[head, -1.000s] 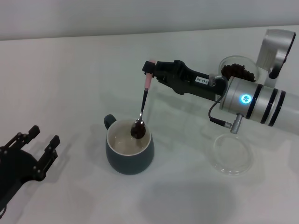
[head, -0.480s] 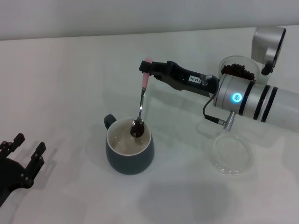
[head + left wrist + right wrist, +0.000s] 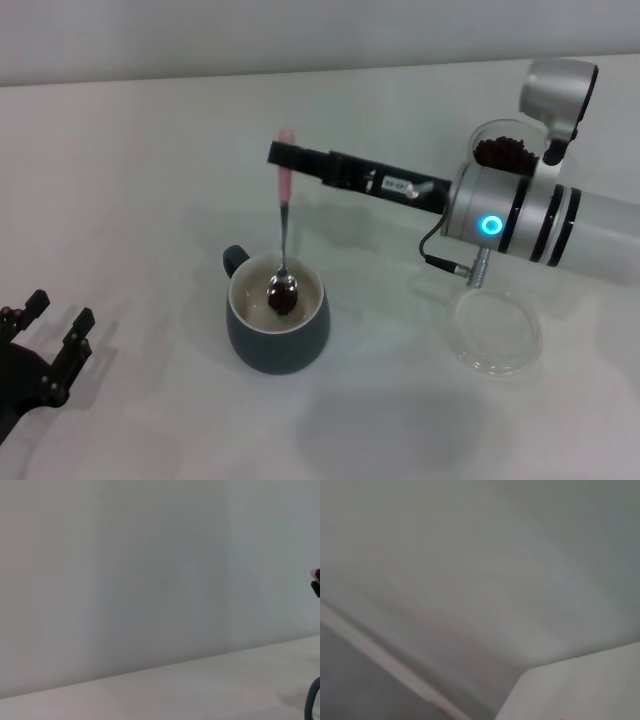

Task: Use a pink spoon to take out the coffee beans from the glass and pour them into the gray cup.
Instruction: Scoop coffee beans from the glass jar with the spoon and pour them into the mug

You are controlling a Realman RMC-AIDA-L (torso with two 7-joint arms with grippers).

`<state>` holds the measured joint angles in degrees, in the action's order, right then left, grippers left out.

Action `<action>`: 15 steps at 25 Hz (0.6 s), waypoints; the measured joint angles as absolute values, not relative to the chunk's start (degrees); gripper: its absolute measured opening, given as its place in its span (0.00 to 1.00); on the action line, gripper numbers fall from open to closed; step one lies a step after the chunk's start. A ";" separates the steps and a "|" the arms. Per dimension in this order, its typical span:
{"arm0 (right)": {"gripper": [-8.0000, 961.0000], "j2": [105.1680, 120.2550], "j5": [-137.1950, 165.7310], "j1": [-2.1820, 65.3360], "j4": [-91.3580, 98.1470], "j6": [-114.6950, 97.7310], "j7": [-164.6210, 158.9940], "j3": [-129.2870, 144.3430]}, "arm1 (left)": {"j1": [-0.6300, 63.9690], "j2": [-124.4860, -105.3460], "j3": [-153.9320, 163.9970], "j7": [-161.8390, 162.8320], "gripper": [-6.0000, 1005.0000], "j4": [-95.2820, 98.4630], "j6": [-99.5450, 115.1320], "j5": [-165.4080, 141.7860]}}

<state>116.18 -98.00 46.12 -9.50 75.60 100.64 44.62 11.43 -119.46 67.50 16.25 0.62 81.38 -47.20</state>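
Note:
In the head view my right gripper (image 3: 284, 155) is shut on the pink handle of the pink spoon (image 3: 283, 225), which hangs nearly upright. Its metal bowl, loaded with coffee beans (image 3: 283, 296), sits inside the mouth of the gray cup (image 3: 277, 325). The glass (image 3: 508, 152) with a heap of beans stands at the back right, partly behind my right arm. My left gripper (image 3: 55, 326) is open and empty at the table's front left, away from the cup. The wrist views show mostly the wall and table edge.
A flat clear saucer (image 3: 497, 332) lies on the white table to the right of the cup, under my right forearm. The cup's loop handle (image 3: 235, 260) points to the back left.
My right gripper has moved left and tilted the spoon, so its bowl now sits deeper in the cup and the spoon hangs more upright. The left gripper drew back toward the front left.

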 joint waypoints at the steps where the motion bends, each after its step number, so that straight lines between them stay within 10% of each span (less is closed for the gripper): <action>1: 0.16 116.17 -96.94 46.45 -9.87 76.06 102.34 43.95 | 11.43 -119.48 67.50 16.25 0.53 0.61 81.38 -47.19; 15: 0.16 116.18 -68.17 47.79 -12.80 78.21 119.00 19.34 | 11.92 -119.43 67.50 16.26 0.53 0.70 81.75 -47.19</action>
<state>116.18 -68.17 47.79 -12.80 78.21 119.00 19.34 11.92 -119.43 67.50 16.25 0.70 81.75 -47.19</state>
